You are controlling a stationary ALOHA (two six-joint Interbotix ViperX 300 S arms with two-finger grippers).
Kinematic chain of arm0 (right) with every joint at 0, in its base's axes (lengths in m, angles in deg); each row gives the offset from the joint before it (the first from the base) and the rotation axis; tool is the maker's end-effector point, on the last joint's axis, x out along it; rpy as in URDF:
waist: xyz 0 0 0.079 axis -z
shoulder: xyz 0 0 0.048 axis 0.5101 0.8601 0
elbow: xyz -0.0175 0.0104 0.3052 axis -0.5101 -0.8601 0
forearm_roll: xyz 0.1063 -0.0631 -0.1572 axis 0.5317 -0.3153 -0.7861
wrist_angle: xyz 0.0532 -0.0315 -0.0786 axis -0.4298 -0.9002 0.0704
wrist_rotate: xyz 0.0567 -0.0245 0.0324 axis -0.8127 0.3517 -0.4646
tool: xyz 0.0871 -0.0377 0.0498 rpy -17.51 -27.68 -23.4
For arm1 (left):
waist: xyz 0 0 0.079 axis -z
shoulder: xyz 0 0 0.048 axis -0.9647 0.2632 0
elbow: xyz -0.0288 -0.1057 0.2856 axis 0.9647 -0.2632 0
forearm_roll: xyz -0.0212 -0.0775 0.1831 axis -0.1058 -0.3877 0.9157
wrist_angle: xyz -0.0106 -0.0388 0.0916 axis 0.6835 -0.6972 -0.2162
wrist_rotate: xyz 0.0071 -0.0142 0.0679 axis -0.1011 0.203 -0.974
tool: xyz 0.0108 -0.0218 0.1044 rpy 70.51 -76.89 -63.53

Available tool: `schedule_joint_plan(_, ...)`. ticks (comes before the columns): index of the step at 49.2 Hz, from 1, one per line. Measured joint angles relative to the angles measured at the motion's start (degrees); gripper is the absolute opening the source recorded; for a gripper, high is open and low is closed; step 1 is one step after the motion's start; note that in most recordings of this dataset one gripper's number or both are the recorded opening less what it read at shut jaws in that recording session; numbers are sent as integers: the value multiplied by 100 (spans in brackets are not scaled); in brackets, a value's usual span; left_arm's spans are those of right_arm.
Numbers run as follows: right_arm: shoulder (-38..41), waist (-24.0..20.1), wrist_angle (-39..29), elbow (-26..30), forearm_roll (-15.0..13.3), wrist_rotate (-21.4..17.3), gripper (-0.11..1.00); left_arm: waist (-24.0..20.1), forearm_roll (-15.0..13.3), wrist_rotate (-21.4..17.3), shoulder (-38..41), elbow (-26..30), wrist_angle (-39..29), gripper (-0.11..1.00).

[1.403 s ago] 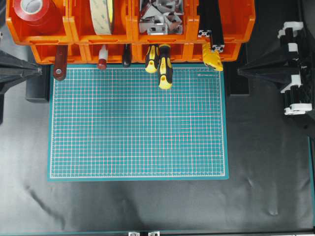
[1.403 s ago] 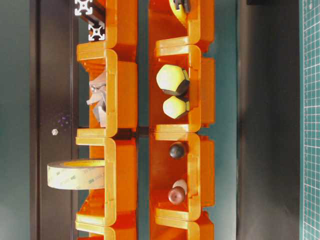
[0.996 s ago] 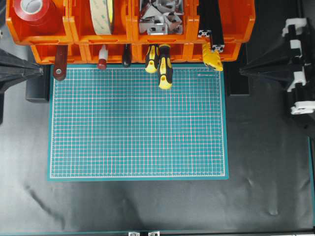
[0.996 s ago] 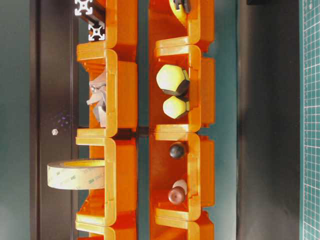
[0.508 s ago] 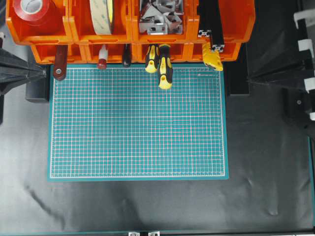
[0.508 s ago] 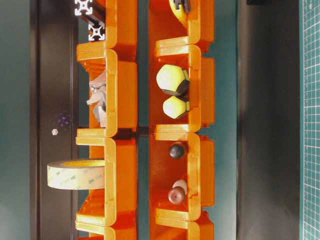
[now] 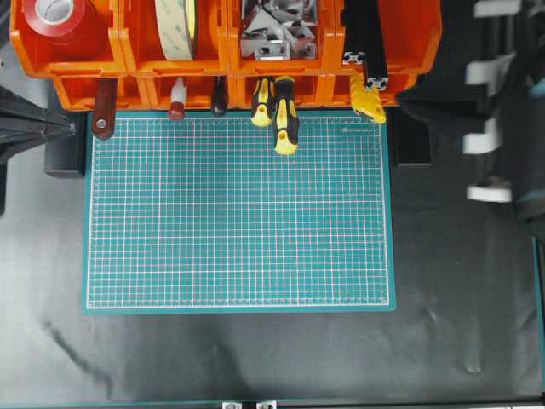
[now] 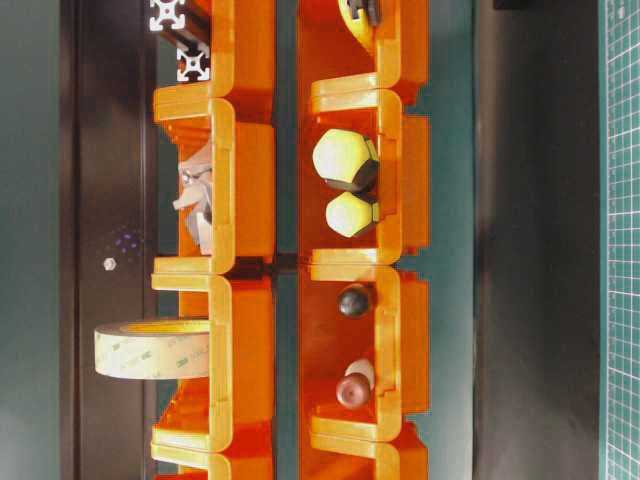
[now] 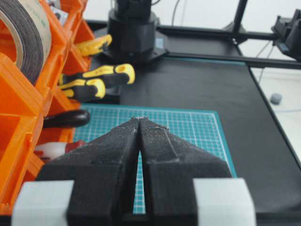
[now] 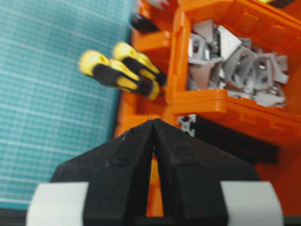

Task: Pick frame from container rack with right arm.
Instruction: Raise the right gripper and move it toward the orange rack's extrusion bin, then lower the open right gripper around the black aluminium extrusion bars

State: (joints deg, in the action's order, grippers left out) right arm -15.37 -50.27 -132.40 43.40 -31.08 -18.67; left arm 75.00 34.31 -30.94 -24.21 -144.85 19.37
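While a second ago it sat lower right, the right tool (image 10: pixel 154 123), pressed together and empty, now nears the frame (image 7: pixel 364 38) in the rack (image 7: pixel 400 51); opening comes next.

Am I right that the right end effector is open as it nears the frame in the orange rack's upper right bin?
Not quite: the right end effector is shut, fingertips together, as the right wrist view shows. It is near the frame in the rack.

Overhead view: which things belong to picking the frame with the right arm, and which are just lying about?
Job: frame, container rack, right gripper.

Lying about: red tape roll, yellow-and-black screwdrivers, metal brackets, green mat, left gripper.
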Motion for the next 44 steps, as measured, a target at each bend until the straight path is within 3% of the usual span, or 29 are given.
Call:
schedule_joint_plan(5,360,-352,-712,70,-905,-475,0,-9,0,0,0,0,-9,1)
schedule_joint_plan(13,888,-1257,-2215,105,-2769,-1556,0,0,-9,0,0,9,-35,1)
schedule_joint_plan(16,1055,-1556,-2663,62,-3234,-1802,0,0,0,0,9,0,-44,0)
schedule_joint_plan(19,1213,-1775,-3050,-9,-3516,-2013,0,0,0,0,18,0,-35,1)
schedule_joint_plan(27,1521,-1969,-3480,-97,-3647,-2153,0,0,0,0,18,0,-44,1)
schedule_joint_plan(44,1802,-2153,-3454,-352,-3718,-2048,0,9,0,0,26,0,-44,1)
